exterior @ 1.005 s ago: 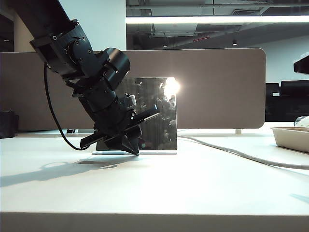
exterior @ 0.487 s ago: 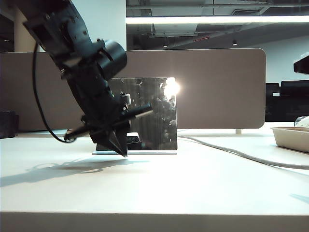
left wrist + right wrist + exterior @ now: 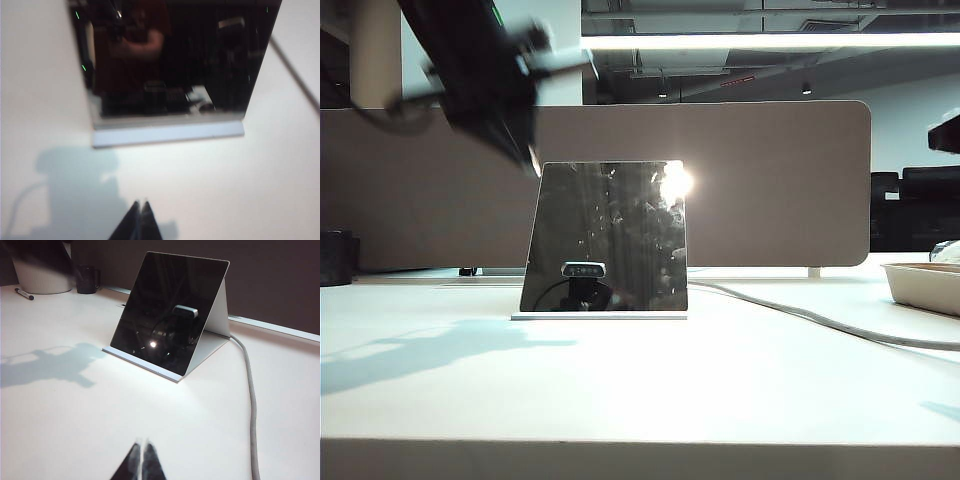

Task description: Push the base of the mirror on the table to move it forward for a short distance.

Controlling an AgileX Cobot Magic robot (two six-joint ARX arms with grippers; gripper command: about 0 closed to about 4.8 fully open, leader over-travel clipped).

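The mirror (image 3: 605, 235) stands upright on the white table (image 3: 640, 380), a dark trapezoid panel with a bright glare near its top right. Its thin pale base (image 3: 598, 316) lies flat under its bottom edge. My left gripper (image 3: 527, 155) hangs blurred in the air at the mirror's top left corner, touching nothing. In the left wrist view the left gripper (image 3: 141, 202) is shut and empty, high above the base (image 3: 167, 134). My right gripper (image 3: 142, 441) is shut and empty, well short of the mirror (image 3: 170, 315) and its base (image 3: 145, 365).
A grey cable (image 3: 820, 320) runs from behind the mirror to the right. A beige divider panel (image 3: 770, 180) stands behind, and a shallow tray (image 3: 925, 285) sits at the right edge. A dark mug (image 3: 87, 279), a pen (image 3: 24, 294) and a white container (image 3: 42, 275) sit far back.
The left arm has risen up and to the left, from table level at the mirror's lower left to its top left corner. The mirror looks unmoved.
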